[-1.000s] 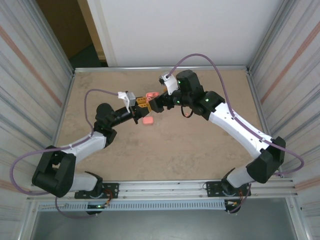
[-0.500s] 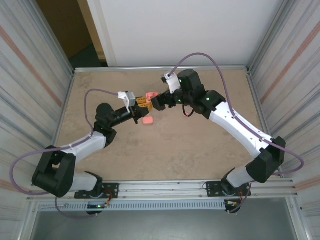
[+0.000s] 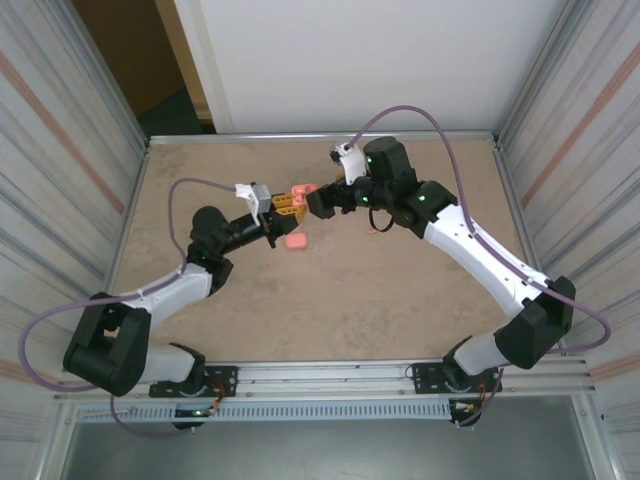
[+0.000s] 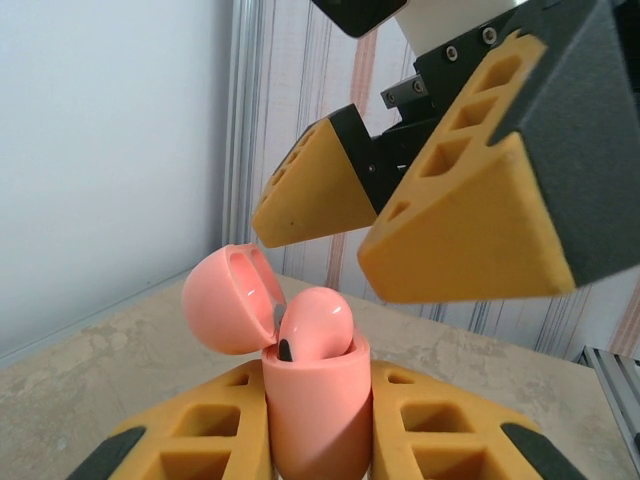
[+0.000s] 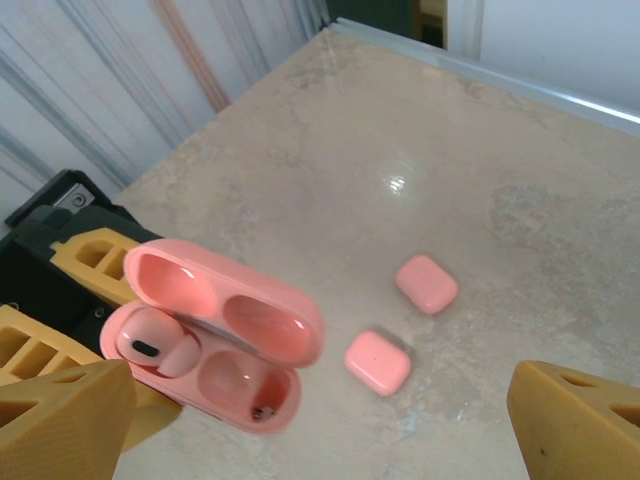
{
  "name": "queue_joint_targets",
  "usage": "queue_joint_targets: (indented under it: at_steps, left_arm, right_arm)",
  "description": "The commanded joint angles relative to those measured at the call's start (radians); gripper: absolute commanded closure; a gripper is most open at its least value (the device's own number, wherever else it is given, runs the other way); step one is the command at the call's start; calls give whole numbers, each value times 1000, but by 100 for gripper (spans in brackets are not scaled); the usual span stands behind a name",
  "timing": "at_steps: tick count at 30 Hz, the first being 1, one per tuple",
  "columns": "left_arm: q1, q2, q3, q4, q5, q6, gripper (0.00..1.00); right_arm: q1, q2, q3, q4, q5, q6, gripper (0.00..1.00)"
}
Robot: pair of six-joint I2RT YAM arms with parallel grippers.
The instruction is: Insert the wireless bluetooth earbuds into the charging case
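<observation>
My left gripper (image 4: 318,425) is shut on the pink charging case (image 4: 315,400), and its yellow fingers (image 4: 190,440) press the case from both sides. The lid (image 4: 225,300) stands open. One salmon-pink earbud (image 5: 150,340) sits in a slot of the case (image 5: 205,365). The slot beside it (image 5: 238,385) is bare. My right gripper (image 5: 320,430) hangs open just above the case, with nothing between its fingers (image 4: 310,195). In the top view the case (image 3: 303,191) sits between the left gripper (image 3: 285,208) and the right gripper (image 3: 316,204), at the far middle of the table.
Two shut pink cases (image 5: 378,361) (image 5: 427,283) lie on the beige table (image 5: 420,150) under the held case. One of them (image 3: 295,242) shows in the top view. Metal walls stand at the left and right of the table.
The right arm has drawn back slightly, up and to the right, with its gripper still open. The left arm and the held case have stayed put.
</observation>
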Motion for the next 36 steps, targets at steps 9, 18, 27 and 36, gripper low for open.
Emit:
queue_joint_targets:
  at_steps: [9,18,27,36]
  left_arm:
    - [-6,-105,6,-61,-31,61,100]
    - [-6,-171,7,-126,-46,98,100]
    - [-6,-216,15,-168,-45,113,100]
    - [-5,-238,13,-200,-48,128,100]
  right_arm:
    - [-221,-49,-116,-67,-66,191,17]
    - [-311,84,-200,-152,64,194,24]
    - [-308,298,-154,-160,149,196,26]
    - [-298,450,-77,-158,216,173,27]
